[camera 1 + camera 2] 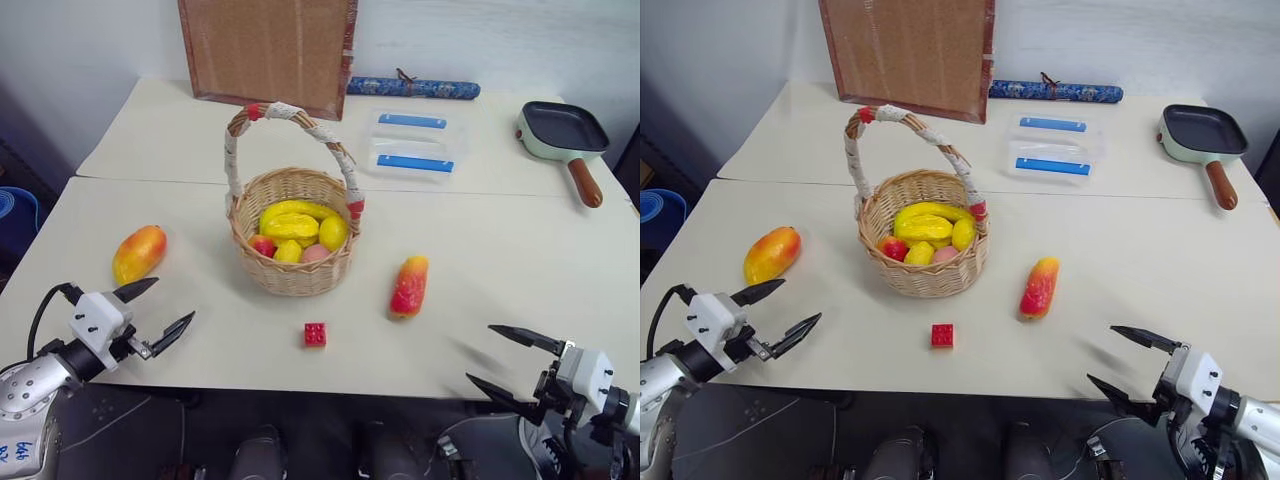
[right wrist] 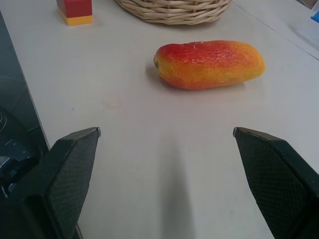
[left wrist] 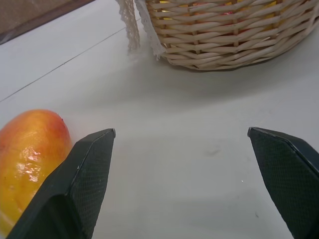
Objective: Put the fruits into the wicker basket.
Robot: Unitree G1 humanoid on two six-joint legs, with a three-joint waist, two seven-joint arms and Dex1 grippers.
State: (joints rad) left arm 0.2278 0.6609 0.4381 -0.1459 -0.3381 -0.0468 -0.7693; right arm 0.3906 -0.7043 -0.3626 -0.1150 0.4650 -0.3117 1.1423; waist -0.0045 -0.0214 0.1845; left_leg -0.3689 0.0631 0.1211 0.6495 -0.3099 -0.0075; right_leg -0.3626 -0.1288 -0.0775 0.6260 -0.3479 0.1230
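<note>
- The left hand [image 1: 158, 312] hovers over the near left edge of the worktop [image 1: 520, 250], its two black fingers spread wide and holding nothing.
- The mango [image 1: 138, 253], plump and yellow-orange-red, lies on the worktop just beyond the left hand and slightly to its left; in the left wrist view it sits beside one finger [image 3: 79, 184], outside the gap between the fingers, and I cannot tell whether it touches that finger.
- The wicker basket [image 1: 292, 272] stands upright in the middle of the worktop, farther and to the right of the left hand, with its cloth-wrapped handle [image 1: 290, 125] arching over it. Yellow and red toy fruits [image 1: 295, 228] already fill it.
- A small red toy brick [image 1: 315, 335] lies near the front edge, just in front of the basket.
- The elongated red-to-orange fruit [image 1: 410, 286] lies on the worktop to the right of the basket, apart from it.
- The right hand [image 1: 512, 360] hovers at the near right edge, fingers wide apart and empty. The elongated fruit lies farther in and to its left, well apart; in the right wrist view it lies crosswise ahead of the open fingers [image 2: 75, 169].
- Far right on the worktop are a clear plastic box [image 1: 415, 145] with blue clips and a small frying pan [image 1: 562, 135].
</note>
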